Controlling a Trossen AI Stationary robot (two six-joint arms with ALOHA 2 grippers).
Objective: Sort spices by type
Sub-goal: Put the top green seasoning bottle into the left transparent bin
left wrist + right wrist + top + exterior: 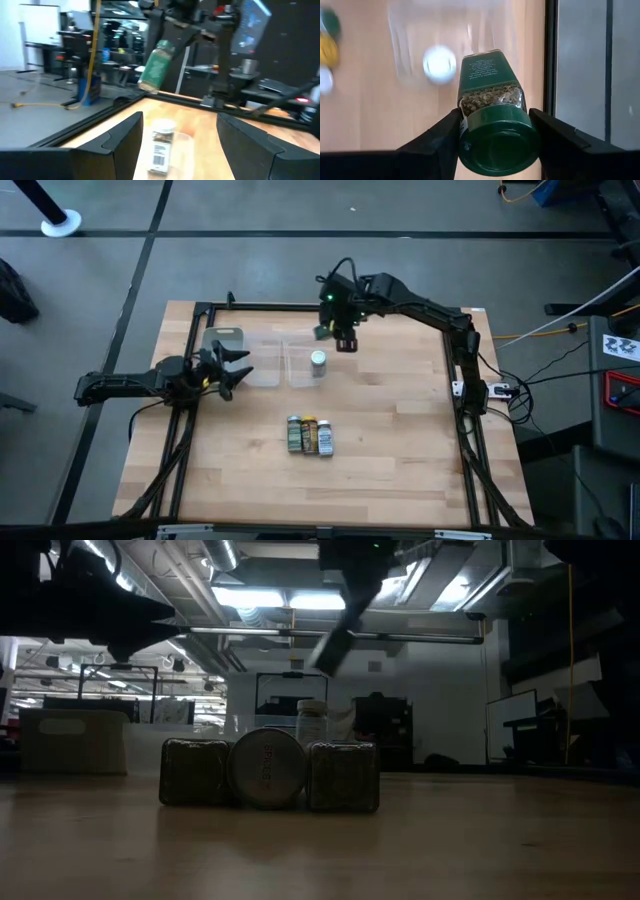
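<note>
Above the table's far side, right gripper [492, 150] fingers clamped on tilted green-lidded jar [492, 107], left gripper [232, 368] fingers apart.

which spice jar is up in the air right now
The green-lidded jar, clamped in the right gripper above the table's far side. The white-lidded jar stands in a clear container; three others lie together on the table.
</note>
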